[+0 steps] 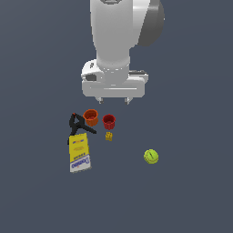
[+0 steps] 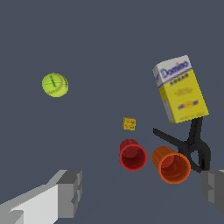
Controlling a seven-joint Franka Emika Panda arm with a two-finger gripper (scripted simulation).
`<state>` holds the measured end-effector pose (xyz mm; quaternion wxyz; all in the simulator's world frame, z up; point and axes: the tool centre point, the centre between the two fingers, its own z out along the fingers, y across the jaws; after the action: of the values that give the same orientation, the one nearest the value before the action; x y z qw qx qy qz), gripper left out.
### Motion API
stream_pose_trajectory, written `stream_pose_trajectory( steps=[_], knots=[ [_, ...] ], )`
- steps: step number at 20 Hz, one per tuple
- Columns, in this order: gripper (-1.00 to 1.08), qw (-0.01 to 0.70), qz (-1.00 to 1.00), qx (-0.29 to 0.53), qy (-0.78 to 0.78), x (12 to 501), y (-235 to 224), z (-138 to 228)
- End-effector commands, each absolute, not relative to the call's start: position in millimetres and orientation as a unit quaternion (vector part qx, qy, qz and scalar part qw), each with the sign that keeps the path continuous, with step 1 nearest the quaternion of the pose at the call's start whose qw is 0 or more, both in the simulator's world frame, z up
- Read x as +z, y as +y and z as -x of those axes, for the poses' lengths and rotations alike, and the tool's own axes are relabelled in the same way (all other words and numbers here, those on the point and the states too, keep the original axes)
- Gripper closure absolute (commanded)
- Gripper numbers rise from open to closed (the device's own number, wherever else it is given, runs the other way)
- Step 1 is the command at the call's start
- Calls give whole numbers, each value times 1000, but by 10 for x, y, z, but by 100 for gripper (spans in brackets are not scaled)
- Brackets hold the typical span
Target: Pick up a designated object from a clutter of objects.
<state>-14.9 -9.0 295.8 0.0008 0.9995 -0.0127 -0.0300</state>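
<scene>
The gripper point(image 1: 114, 100) hangs high above the dark floor with nothing in it. Its two fingers point(image 2: 70, 192) are spread wide apart. It sits over the two cups, not over the thing it wants.

The thing to grab is the tennis ball point(image 1: 151, 156). It is yellow-green and lies all alone on the floor, well apart from the other things. No edge or corner of the floor shows, so the ball can only be placed by the things near it. In the exterior view it is off to the right of the pile.

The pile holds an orange cup point(image 1: 91, 117), a red cup point(image 1: 108, 121), a tiny yellow die point(image 1: 108, 136), a black clamp point(image 1: 78, 124) and a Domino sugar box point(image 1: 79, 152).

To do this step well, I think the arm should slide over until the ball sits right between the fingers. Then it should go straight down. A ball rolls easily, so the fingers should close on its widest part, slowly and evenly. The die is yellow too, so do not mix them up.
</scene>
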Motion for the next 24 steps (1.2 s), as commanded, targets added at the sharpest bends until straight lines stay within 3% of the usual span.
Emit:
stream_pose_trajectory(
  steps=[1, 15, 24],
  knots=[
    [-92, 1, -999, -30, -13, 2958, -90, 149],
    [-92, -11, -999, -30, -6, 3031, -88, 156],
    [-92, -4, -999, -27, 29, 2828, 76, -58]
  ],
)
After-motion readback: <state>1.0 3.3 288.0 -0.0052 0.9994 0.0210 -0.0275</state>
